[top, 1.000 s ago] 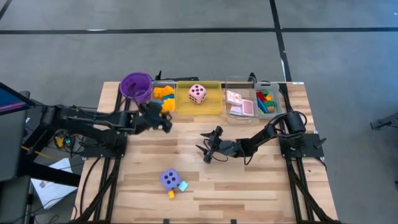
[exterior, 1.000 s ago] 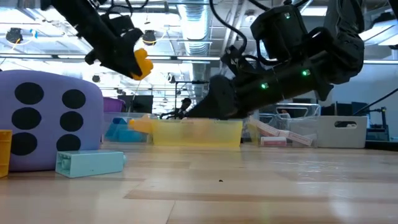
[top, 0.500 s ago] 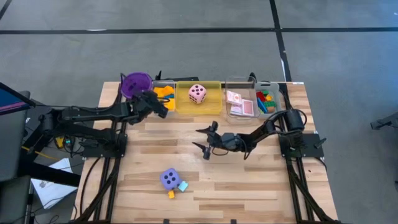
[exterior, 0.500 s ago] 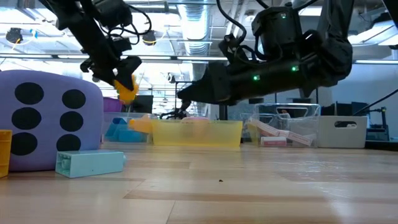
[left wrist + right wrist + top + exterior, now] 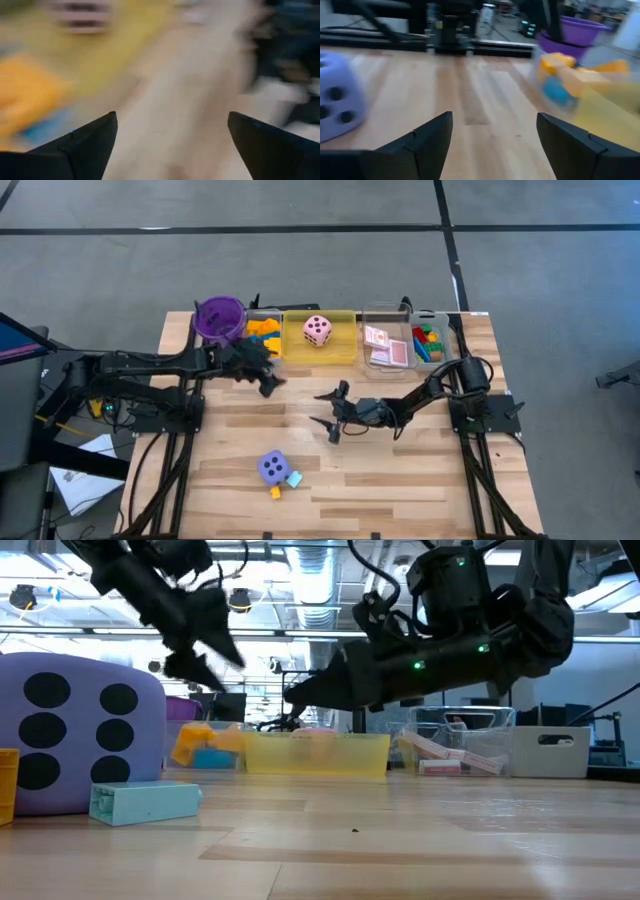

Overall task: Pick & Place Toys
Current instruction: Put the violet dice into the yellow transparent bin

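Note:
My left gripper (image 5: 266, 376) hovers open and empty over the wood just in front of the clear tray (image 5: 262, 318) of yellow and orange blocks (image 5: 262, 332); a yellow block (image 5: 190, 743) lies in that tray. My right gripper (image 5: 333, 411) hangs open and empty above the table's middle. A purple die (image 5: 271, 467) rests on the table near the front, with a teal block (image 5: 293, 478) and an orange block (image 5: 275, 491) beside it. A pink die (image 5: 318, 330) sits in the yellow tray (image 5: 345, 348). Pink cards (image 5: 386, 346) lie in a clear tray.
A purple cup (image 5: 220, 318) stands at the far left of the tray row. At the far right, a clear bin (image 5: 441, 319) holds red, green and blue blocks (image 5: 430, 340). Bare wood lies between the trays and the purple die.
My left gripper carried a yellow block to the far side, over the clear tray beside the cup. There it opened and let go, and the block now lies in the tray. The gripper has since drawn back toward the near edge, with its fingers wide.

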